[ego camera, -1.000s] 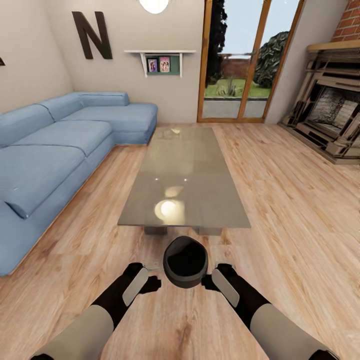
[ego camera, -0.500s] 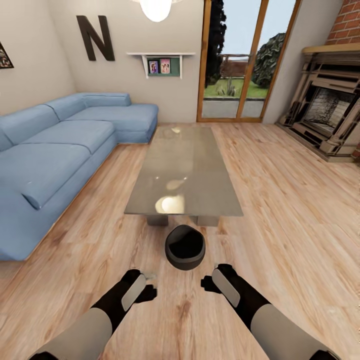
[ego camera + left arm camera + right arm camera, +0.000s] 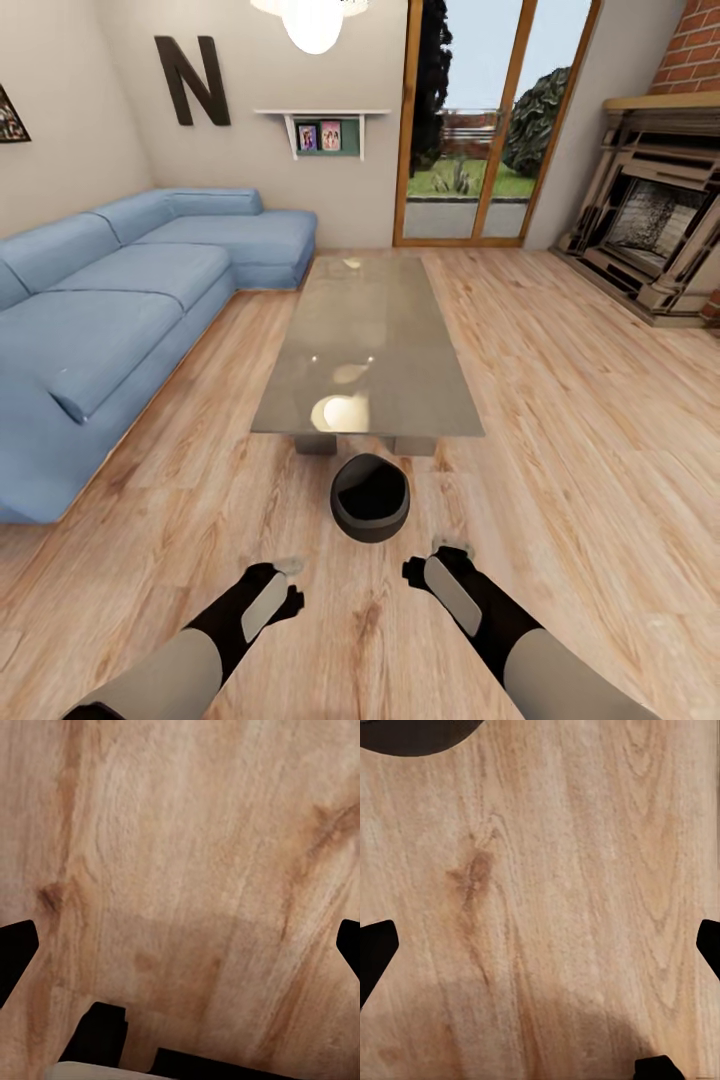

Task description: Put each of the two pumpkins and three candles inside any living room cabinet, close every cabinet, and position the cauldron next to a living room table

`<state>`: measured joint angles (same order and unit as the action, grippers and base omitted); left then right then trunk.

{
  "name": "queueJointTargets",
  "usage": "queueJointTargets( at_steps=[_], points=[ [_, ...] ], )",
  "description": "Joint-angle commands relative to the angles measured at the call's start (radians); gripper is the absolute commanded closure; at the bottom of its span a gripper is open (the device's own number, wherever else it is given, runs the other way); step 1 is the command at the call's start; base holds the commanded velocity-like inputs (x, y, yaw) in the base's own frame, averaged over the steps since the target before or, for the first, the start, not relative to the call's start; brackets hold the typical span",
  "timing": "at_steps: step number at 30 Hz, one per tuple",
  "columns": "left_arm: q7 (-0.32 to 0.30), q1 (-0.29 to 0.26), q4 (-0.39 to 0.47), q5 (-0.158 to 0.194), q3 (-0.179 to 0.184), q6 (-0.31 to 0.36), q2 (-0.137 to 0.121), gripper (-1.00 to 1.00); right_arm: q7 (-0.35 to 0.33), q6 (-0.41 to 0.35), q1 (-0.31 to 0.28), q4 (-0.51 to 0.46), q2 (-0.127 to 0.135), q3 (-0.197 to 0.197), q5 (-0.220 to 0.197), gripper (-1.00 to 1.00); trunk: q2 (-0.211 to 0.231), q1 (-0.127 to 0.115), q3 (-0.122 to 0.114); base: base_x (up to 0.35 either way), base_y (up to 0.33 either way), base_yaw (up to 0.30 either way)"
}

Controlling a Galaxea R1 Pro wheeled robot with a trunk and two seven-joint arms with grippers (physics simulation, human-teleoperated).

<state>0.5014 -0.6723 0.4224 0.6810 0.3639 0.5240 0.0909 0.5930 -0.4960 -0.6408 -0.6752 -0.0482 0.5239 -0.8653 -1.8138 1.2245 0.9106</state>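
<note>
- Cauldron (image 3: 369, 498) sits upright on the plank floor (image 3: 560, 400), just beside the near end of the coffee table (image 3: 368, 340), where the task wants it.
- Left gripper (image 3: 284, 590) and right gripper (image 3: 432, 564) hang spread and empty, apart from the pot.

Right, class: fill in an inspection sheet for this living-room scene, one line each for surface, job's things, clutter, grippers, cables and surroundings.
Surface: light wood plank floor; glossy grey top of the table bare apart from light reflections.
Job's things: cauldron upright on the floor beside the table's near end, mouth up; no contents visible.
Clutter: nothing seen.
Grippers: left gripper and right gripper low over the floor, short of the cauldron, both open, holding nothing.
Cables: nothing seen.
Surroundings: blue sofa on the left, glass garden door ahead, brick fireplace on the right, wall shelf with pictures.
</note>
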Motion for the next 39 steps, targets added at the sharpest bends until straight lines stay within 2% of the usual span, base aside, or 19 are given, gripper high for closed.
queueJointTargets(
  at_steps=[1, 7, 12, 19, 25, 30, 34, 39],
  points=[
    [0.008, 0.000, -0.006, 0.011, 0.010, -0.006, 0.000, -1.00, 0.006, 0.003, 0.009, -0.001, 0.001, 0.004, -0.008, -1.00, 0.007, -0.004, -0.002, 0.000, 0.000, 0.000],
    [0.009, -0.001, -0.014, 0.011, 0.039, -0.005, 0.001, -1.00, 0.003, 0.008, 0.044, 0.000, 0.001, 0.004, -0.010, -1.00, 0.049, -0.027, -0.021, 0.000, 0.000, 0.000],
    [0.010, -0.001, -0.014, 0.011, 0.043, -0.001, 0.002, -1.00, 0.004, 0.008, 0.048, 0.000, 0.001, 0.004, -0.012, -1.00, 0.084, -0.046, -0.037, 0.000, 0.000, 0.000],
    [0.010, -0.001, -0.016, 0.015, 0.069, -0.007, 0.002, -1.00, -0.001, 0.036, 0.054, 0.016, 0.001, 0.004, -0.012, -1.00, 0.133, -0.073, -0.059, 0.000, 0.000, 0.000],
    [0.009, -0.001, -0.093, 0.012, 0.072, -0.016, 0.001, -1.00, -0.002, 0.041, 0.079, 0.017, 0.002, 0.004, -0.010, -1.00, 0.175, -0.096, -0.078, 0.000, 0.000, 0.000],
    [0.008, -0.001, -0.144, 0.012, 0.073, -0.068, 0.000, -1.00, -0.002, 0.064, 0.101, 0.018, 0.001, 0.004, -0.007, -1.00, 0.210, -0.115, -0.093, 0.000, 0.000, 0.000],
    [0.008, -0.001, -0.226, 0.013, 0.074, -0.152, 0.000, -1.00, -0.002, 0.117, 0.126, 0.019, 0.002, 0.006, -0.001, -1.00, 0.238, -0.131, -0.106, 0.000, 0.000, 0.000],
    [0.007, 0.000, -0.252, 0.013, 0.074, -0.209, 0.001, -1.00, -0.003, 0.176, 0.154, 0.021, 0.003, 0.008, 0.002, -1.00, 0.273, -0.150, -0.121, 0.000, 0.000, 0.000]
  ],
)
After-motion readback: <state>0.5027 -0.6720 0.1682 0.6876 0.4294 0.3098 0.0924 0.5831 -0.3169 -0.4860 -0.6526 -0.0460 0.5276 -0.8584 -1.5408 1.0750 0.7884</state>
